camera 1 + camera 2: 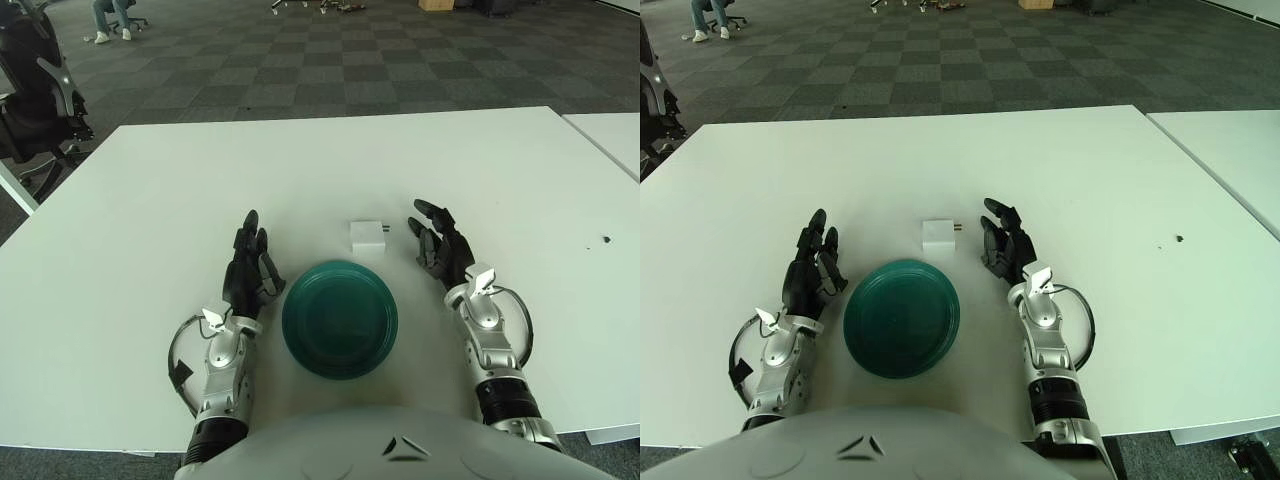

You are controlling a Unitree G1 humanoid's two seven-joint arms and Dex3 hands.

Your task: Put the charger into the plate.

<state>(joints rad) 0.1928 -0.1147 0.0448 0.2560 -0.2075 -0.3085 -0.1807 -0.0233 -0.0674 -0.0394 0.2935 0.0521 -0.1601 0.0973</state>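
Note:
A small white charger (367, 234) lies flat on the white table, just beyond the far rim of a dark green plate (339, 317). The plate sits near the table's front edge and holds nothing. My right hand (440, 243) hovers over the table to the right of the charger, a few centimetres from it, fingers spread and holding nothing. My left hand (251, 262) rests on the table to the left of the plate, fingers spread and holding nothing.
The white table (200, 190) stretches far beyond the plate. A second white table (612, 135) stands at the right with a narrow gap between. A black chair (35, 100) stands off the far left corner.

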